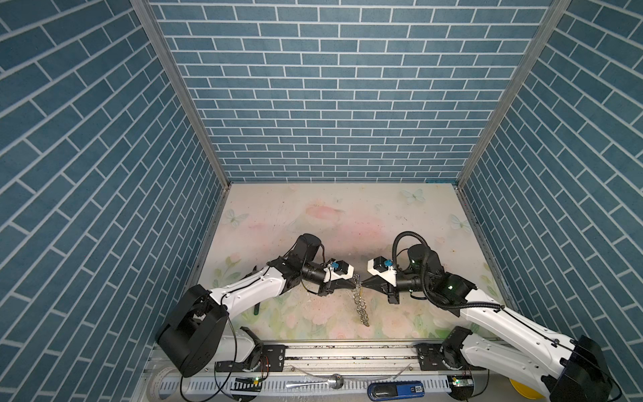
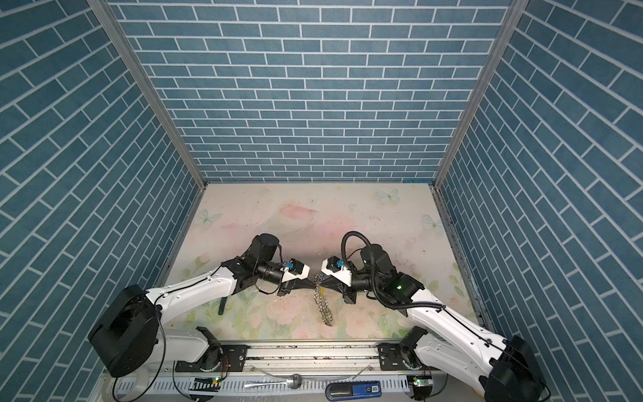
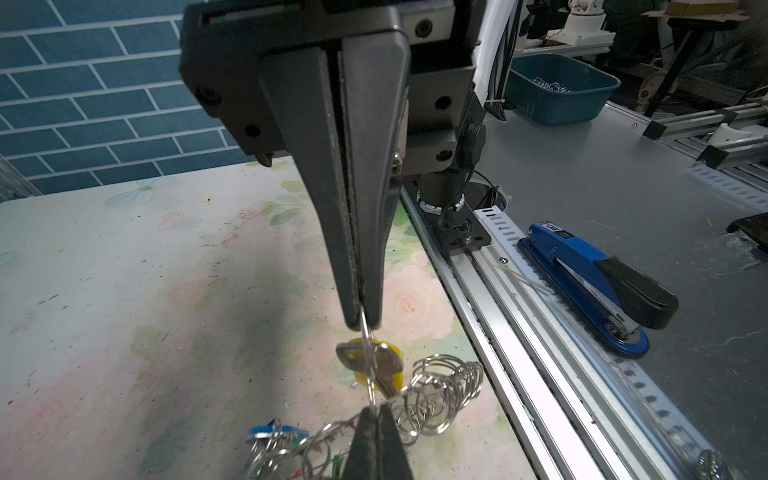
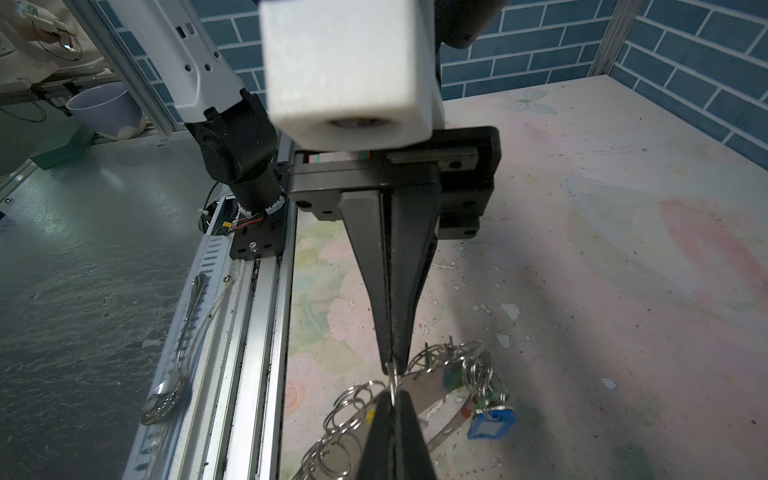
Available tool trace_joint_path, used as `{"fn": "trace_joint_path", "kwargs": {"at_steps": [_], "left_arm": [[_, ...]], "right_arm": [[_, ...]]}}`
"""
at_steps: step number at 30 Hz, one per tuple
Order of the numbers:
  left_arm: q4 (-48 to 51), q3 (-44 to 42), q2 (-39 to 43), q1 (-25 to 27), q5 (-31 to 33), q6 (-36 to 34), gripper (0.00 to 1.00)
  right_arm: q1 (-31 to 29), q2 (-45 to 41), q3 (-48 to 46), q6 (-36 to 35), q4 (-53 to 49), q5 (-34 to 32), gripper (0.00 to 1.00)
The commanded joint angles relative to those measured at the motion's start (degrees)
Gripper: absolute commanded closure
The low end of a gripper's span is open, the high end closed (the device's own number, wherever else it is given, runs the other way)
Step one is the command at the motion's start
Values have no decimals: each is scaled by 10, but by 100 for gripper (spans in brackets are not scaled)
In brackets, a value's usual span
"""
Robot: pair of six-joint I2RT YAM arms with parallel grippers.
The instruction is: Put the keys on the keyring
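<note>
While the keyring [image 1: 362,308] trails toward the front edge of the desk [image 1: 313,222], left gripper [image 1: 355,286] and right gripper [image 1: 363,282] pinch one ring, jaws closed

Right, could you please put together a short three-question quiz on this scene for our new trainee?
1. True or false: the left gripper stands open.
2. The silver ring is pinched by the left gripper and the right gripper. The key hanging on it carries a tag of which colour? A red, B yellow, C green.
3. Fill in: beside the blue stapler lies a silver ____.

Key:
1. False; it is shut on the silver ring.
2. B.
3. spoon.
</note>
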State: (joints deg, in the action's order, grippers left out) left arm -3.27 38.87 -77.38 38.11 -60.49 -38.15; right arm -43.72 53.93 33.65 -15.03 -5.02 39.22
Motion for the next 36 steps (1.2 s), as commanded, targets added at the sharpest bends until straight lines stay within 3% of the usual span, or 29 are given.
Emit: {"fn": "trace_joint_path", "kwargs": {"at_steps": [1,36], "left_arm": [[36,-3,-7,-3,15,1,100],[28,-4,-9,-3,18,8,100]], "right_arm": [[3,-15,-7,-13,19,-4,100],[4,-2,-2,-14,11,6,100]]}}
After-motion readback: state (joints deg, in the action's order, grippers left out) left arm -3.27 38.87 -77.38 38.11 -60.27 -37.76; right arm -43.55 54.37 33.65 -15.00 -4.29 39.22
